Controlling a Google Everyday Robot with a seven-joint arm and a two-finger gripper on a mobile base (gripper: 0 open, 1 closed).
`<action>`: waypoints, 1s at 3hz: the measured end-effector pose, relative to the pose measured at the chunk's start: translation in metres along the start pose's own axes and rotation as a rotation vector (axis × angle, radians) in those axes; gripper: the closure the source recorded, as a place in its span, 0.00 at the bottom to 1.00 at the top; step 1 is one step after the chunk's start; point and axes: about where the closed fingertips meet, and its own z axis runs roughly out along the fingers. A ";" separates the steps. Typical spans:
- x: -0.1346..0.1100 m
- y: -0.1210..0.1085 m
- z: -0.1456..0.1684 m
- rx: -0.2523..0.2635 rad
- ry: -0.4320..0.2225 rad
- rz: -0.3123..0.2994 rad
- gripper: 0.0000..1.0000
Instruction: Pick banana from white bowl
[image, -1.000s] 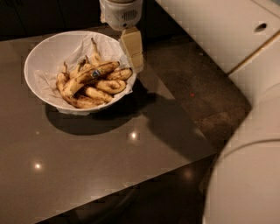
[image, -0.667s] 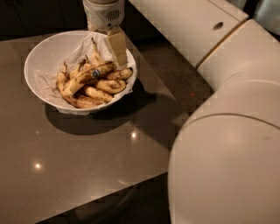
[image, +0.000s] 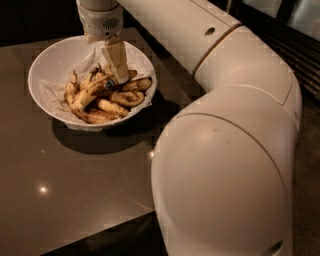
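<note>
1 stickered banana (image: 92, 93), approx 5 more bananas (image: 127, 98), 1 white bowl (image: 42, 64), 1 table (image: 75, 192), 1 claw (image: 120, 78) over the bowl.

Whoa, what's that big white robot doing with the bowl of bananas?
The robot's arm reaches over the white bowl on the dark table. Its gripper hangs low inside the bowl, just above the longest banana, the one with a little blue sticker. Nothing is lifted yet: it lies with the other bananas on crumpled paper.
</note>
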 end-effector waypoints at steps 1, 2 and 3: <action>-0.007 0.001 0.009 -0.022 -0.042 0.024 0.18; -0.013 0.006 0.016 -0.048 -0.082 0.061 0.28; -0.020 0.013 0.026 -0.081 -0.125 0.092 0.36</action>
